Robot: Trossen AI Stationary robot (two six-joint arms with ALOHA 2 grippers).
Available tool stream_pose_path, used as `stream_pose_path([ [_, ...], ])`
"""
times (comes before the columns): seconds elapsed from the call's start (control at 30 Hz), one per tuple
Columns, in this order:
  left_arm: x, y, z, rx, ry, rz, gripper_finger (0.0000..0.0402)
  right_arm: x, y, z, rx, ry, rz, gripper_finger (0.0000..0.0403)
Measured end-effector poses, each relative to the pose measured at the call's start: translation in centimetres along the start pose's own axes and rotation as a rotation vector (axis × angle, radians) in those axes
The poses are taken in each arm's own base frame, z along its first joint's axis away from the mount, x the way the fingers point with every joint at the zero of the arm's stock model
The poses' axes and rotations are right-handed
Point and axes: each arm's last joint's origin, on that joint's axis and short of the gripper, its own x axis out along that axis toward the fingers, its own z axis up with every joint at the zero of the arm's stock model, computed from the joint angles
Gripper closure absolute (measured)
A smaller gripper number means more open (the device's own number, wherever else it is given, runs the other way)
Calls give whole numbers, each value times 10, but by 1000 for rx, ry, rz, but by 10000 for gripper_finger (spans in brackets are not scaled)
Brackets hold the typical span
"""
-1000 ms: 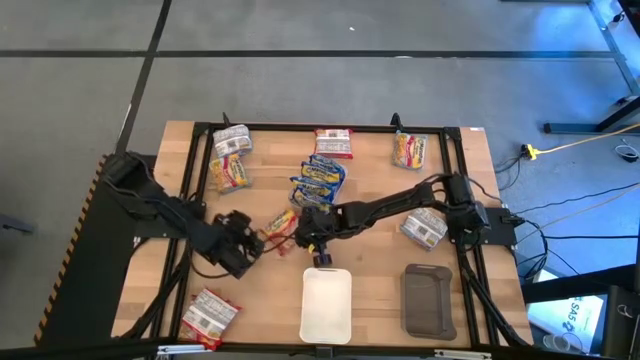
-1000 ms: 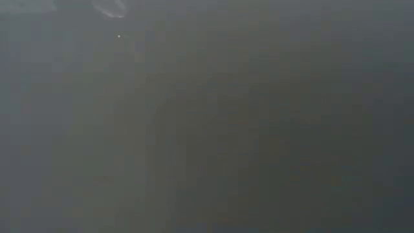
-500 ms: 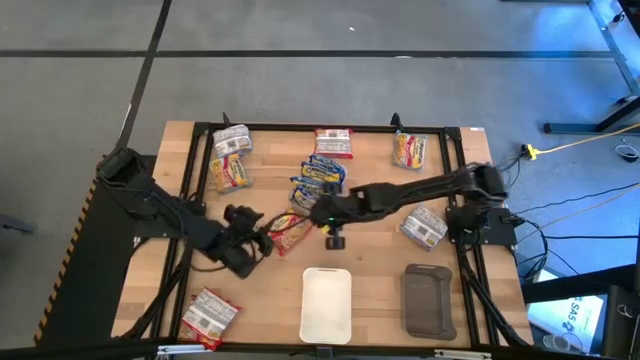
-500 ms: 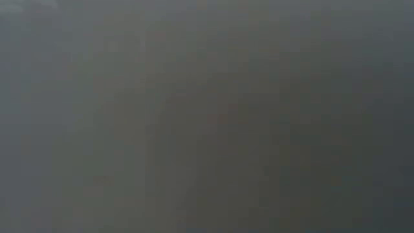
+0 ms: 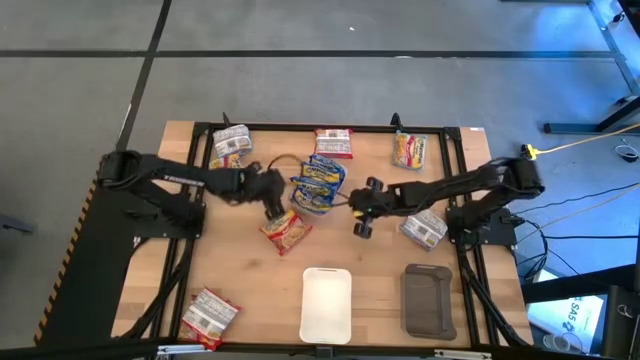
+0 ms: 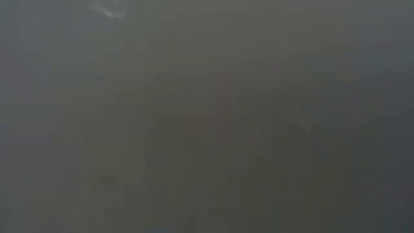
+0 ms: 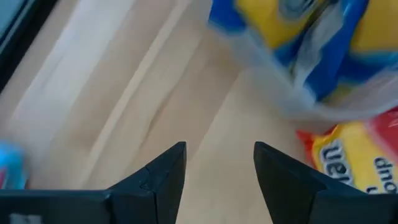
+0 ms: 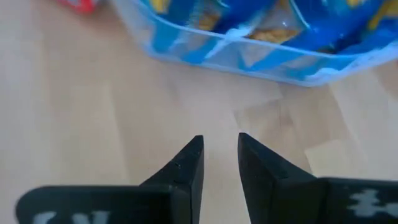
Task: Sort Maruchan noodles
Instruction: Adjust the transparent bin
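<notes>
Just ahead of the empty right hand (image 8: 220,163) lie blue-yellow packets (image 8: 261,31).

Reaching in from the table's left side: left arm stretched nearly level toward the middle, elbow slightly bent, wrist turned so the left gripper (image 5: 272,193) is pointing inward and a little toward the near edge. Showing both dark fingers (image 7: 163,175) parted with a clear gap, nothing between them. Extending from the right side: right arm running in a long, low line toward the centre, right gripper (image 5: 362,210) facing the left one, well apart from it. Standing with fingers (image 8: 185,169) drawn close, a narrow slit remaining, gripping nothing.
</notes>
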Motion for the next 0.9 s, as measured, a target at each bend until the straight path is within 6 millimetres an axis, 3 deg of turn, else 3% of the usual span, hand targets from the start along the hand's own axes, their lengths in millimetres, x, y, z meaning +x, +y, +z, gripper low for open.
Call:
stream_pose_path([
  [0.2, 19, 33, 9, 83, 11, -117, 218, 13, -23, -5, 83, -87, -2, 327],
  [0.3, 31, 38, 13, 83, -6, -183, 218, 14, -31, -1, 96, -118, -15, 327],
  [0.5, 51, 31, 19, 77, -65, -232, 218, 20, -44, 2, 110, -141, -38, 327],
  [0.9, 66, 4, 23, 80, -135, -325, 218, 32, -64, -3, 82, -100, -69, 327],
])
